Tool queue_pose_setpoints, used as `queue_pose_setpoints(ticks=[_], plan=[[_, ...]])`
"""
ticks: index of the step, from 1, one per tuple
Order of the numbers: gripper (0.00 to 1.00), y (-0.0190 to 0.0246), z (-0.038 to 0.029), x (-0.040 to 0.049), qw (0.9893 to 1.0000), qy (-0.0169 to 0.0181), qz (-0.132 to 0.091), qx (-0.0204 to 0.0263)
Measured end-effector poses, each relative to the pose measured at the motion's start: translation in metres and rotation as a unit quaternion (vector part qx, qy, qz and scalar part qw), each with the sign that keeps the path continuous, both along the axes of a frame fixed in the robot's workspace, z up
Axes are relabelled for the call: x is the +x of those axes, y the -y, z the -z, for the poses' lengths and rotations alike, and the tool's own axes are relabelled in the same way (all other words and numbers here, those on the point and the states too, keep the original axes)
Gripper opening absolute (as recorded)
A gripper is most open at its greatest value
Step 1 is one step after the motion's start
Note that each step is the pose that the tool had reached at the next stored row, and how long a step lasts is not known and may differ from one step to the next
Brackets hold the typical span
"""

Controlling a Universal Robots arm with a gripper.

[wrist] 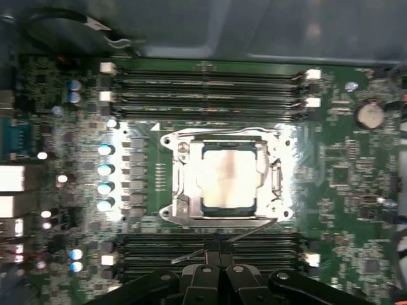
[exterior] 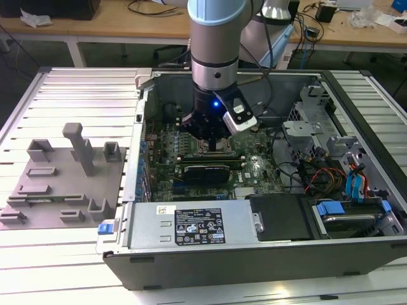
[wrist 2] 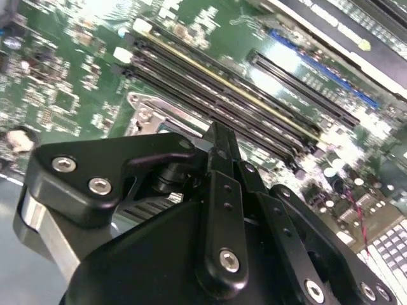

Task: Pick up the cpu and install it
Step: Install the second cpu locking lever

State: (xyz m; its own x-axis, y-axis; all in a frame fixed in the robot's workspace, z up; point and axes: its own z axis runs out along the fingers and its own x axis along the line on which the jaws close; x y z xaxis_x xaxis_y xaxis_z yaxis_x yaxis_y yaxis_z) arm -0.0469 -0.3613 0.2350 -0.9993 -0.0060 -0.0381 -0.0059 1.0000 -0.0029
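The cpu [wrist: 230, 176] is seated in the motherboard socket [wrist: 175, 181] (installation not yet finished), with the gripper [wrist: 219, 264] closed, empty, above.

exterior view – high, wide | wrist views – close, share motherboard [wrist: 356, 190]

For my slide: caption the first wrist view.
The cpu sits in the motherboard socket, gripper just beside it.
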Motion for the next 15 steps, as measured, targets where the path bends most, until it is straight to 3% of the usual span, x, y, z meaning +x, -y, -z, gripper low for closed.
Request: queue_pose_setpoints(ticks=[11,14,15], plan=[[0.11,0.0006,0.0036,-0.0063,1.0,-0.0001,0.0,0.0],[0.11,0.0043,0.0044,-0.0069,1.0,0.0001,0.0,0.0072],[0.11,0.0062,0.005,-0.0075,0.9999,0.0005,0.0,0.0119]])
